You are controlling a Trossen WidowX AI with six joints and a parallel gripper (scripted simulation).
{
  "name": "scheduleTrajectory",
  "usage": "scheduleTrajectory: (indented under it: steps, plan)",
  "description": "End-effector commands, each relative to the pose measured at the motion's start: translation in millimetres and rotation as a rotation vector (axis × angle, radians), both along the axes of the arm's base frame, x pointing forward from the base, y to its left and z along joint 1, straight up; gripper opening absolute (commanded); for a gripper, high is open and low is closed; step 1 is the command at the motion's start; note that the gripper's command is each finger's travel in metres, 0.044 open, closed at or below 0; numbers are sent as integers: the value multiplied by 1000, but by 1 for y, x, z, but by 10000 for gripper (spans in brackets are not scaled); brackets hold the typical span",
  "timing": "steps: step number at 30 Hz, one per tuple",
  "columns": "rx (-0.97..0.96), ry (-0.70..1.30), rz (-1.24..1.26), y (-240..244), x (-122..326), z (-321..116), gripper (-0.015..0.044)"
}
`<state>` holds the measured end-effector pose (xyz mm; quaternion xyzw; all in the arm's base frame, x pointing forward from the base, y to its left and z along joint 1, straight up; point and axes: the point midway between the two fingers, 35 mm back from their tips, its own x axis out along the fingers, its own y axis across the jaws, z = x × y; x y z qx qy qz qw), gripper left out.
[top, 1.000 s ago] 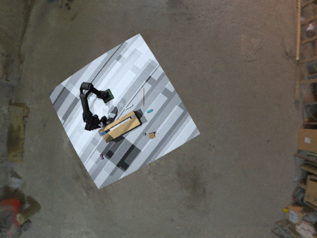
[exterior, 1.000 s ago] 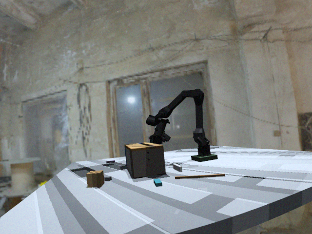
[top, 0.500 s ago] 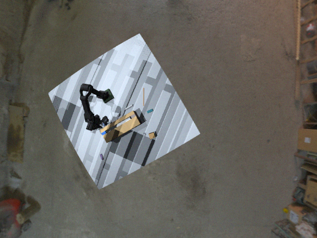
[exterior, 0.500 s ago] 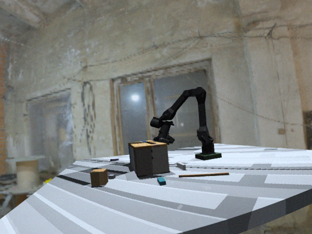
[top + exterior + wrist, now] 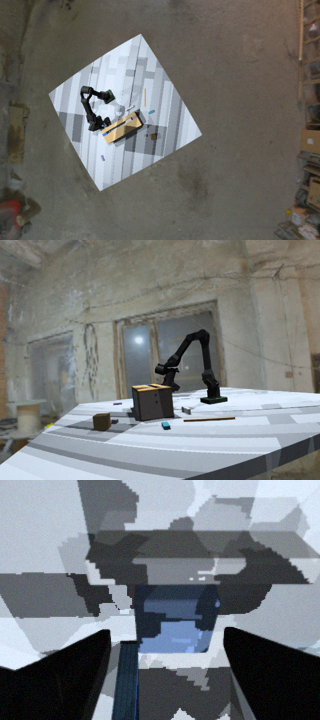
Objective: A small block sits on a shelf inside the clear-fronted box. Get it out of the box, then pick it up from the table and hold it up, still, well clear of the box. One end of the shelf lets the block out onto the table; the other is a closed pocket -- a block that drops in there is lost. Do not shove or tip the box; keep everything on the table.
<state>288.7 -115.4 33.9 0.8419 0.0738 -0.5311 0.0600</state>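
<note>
The blue block (image 5: 176, 622) is outside the box, low at the table, in the wrist view. It lies ahead of and between the fingertips, against or very close to a pale low bar (image 5: 182, 570). My gripper (image 5: 167, 636) (image 5: 104, 125) is open, with a gap to the block on each side; no finger is seen touching it. The long box (image 5: 131, 127) (image 5: 151, 406) stands upright beside the gripper, with a slot along its wooden top. In the exterior view the box hides the block and most of the fingers.
A dark blue upright strip (image 5: 125, 680) stands just inside the left finger. A grey-white bar (image 5: 130, 107) (image 5: 186, 410), an orange stick (image 5: 145, 97) (image 5: 209, 419), a teal block (image 5: 151, 111) (image 5: 165, 425), a brown cube (image 5: 153, 136) (image 5: 101, 422) and a purple block (image 5: 102, 157) lie around the box.
</note>
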Motion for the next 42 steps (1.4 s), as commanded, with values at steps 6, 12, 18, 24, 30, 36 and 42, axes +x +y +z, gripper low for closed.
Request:
scheduleTrajectory:
  steps: [6, 12, 18, 24, 30, 36, 42]
  plan:
    - [9, 8, -2, 1, -2, -12, 233]
    - [9, 8, -2, 1, -2, -12, 95]
    - [7, 7, 4, 1, -2, -6, 0]
    - [6, 7, 1, 0, -1, 25, 0]
    - [5, 6, -1, 1, -3, 52, 0]
    - [2, 5, -81, 6, -7, 68, 0]
    - [0, -8, -222, 15, -16, 96, 0]
